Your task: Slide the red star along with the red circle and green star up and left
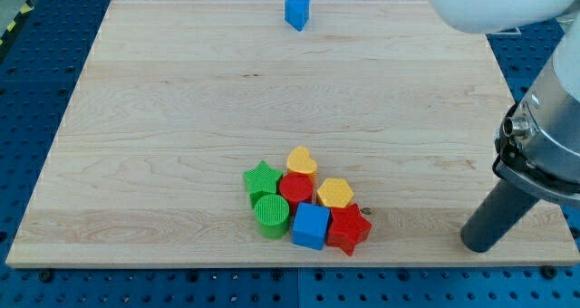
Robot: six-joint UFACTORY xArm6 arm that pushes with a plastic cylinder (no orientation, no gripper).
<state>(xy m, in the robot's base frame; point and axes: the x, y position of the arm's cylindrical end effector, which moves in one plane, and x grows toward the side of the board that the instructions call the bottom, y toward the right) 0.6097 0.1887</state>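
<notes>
The red star (349, 229) lies at the lower right of a tight cluster near the board's bottom middle. The red circle (295, 189) is in the cluster's middle. The green star (261, 178) is at its upper left. My tip (477, 245) is the lower end of the dark rod at the view's lower right. It stands well to the right of the red star, apart from all blocks.
In the same cluster are a yellow heart (302, 161), a yellow hexagon (334, 194), a green circle (271, 216) and a blue square (311, 226). A lone blue block (296, 13) sits at the wooden board's (163, 118) top edge. The arm's body fills the view's right.
</notes>
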